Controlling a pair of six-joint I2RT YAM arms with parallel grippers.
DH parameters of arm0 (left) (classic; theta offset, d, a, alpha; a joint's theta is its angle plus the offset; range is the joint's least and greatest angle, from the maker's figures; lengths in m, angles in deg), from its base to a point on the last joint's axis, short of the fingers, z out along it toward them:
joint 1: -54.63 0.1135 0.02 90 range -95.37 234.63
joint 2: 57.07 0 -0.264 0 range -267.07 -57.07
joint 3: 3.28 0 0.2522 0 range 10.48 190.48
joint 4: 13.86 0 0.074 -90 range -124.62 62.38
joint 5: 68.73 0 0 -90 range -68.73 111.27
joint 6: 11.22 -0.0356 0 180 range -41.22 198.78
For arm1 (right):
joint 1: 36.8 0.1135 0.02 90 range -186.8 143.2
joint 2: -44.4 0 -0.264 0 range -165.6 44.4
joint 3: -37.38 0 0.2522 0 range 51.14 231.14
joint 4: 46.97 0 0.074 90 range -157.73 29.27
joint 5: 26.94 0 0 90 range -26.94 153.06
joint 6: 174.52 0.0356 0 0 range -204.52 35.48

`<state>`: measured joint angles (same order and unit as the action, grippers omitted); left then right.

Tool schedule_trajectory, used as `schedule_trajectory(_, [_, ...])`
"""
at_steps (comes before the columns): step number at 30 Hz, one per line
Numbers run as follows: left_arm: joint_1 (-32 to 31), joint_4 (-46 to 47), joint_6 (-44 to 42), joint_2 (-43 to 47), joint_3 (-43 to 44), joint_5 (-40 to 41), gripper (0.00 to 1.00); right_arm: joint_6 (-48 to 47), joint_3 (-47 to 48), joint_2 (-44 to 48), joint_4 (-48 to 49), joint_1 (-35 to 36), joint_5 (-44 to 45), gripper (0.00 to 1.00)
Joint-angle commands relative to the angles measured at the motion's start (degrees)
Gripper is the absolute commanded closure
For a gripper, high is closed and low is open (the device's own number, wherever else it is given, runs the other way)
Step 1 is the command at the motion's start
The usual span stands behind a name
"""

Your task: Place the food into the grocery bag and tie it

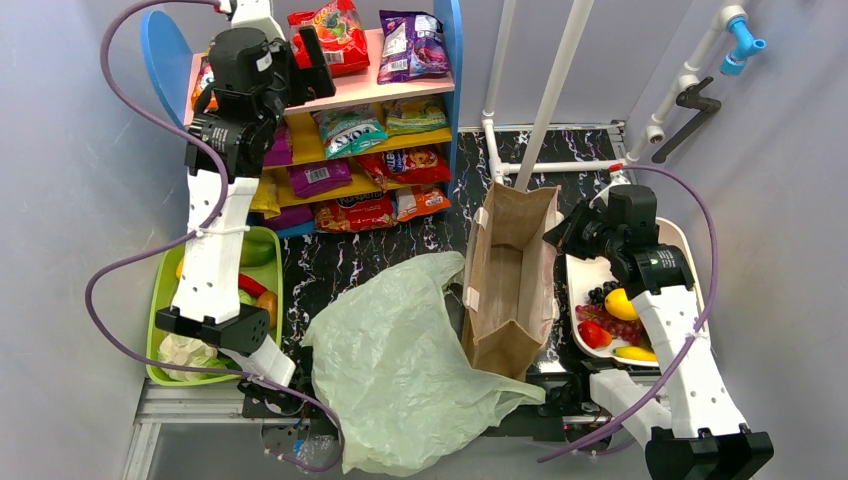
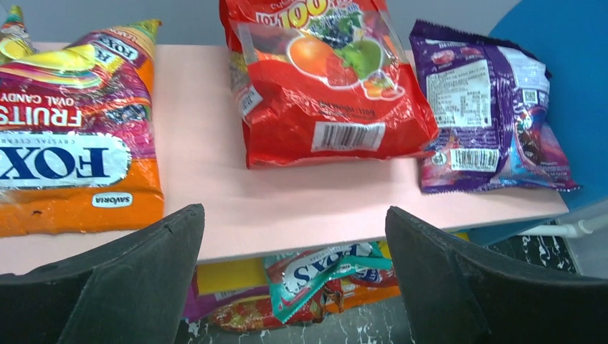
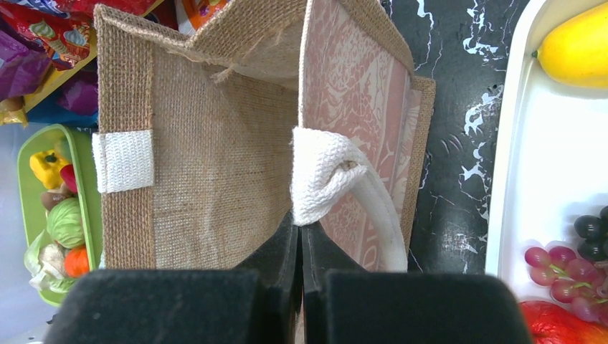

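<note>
The grocery bag point(image 1: 400, 360) lies crumpled and flat at the table's near middle, with no gripper touching it. Food lies in a green tray point(image 1: 165, 290) at the left: a yellow piece point(image 3: 46, 166), a green one point(image 3: 66, 222), an orange one point(image 3: 75, 261). More food, such as a yellow fruit point(image 1: 620, 303), lies in a white tray point(image 1: 585, 275) at the right. My left gripper point(image 2: 294, 236) hangs open and holds nothing, in front of the pink top shelf point(image 2: 287, 193). My right gripper point(image 3: 301, 229) is shut on the right wall of a brown jute bag point(image 1: 510, 280), at its white handle point(image 3: 323, 175).
A shelf rack point(image 1: 350, 130) at the back left holds several snack packets, among them a red one point(image 2: 323, 79), a purple one point(image 2: 487, 107) and an orange one point(image 2: 72, 129). White pipes point(image 1: 555, 80) rise behind the brown bag. The marbled black tabletop point(image 1: 340, 265) shows between the rack and the bags.
</note>
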<state>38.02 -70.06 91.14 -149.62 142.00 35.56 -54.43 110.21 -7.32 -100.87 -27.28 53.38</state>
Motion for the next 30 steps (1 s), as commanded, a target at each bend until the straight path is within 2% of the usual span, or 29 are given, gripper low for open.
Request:
schedule_trajectory(1, [2.9,4.2,-0.1,-1.0,-0.3,-4.7,0.04,0.2,-0.9,0.9,1.8,0.2,-1.5,0.99])
schedule_trajectory(8, [6.8,8.7,3.1,-4.0,-0.8,-11.8,0.08,0.0,-1.3,0.9,1.9,0.2,-1.3,0.99])
schedule_trajectory(17, [7.5,12.5,4.8,-8.8,1.3,-12.4,0.15,0.1,-2.1,0.0,2.5,0.2,-1.7,0.99])
schedule_trajectory(22, [8.3,19.6,7.2,-6.3,-6.3,-14.2,0.30,-0.3,-2.2,-0.1,2.3,0.3,-1.2,0.99])
schedule_trajectory(27, [8.9,24.4,8.7,-4.7,-11.2,-17.1,0.41,-0.6,-2.2,-0.3,2.1,0.3,-1.0,0.99])
schedule_trajectory(30, [9.2,26.7,9.6,-4.4,-13.0,-18.8,0.58,-0.7,-2.4,-0.4,2.2,0.3,-0.9,0.99])
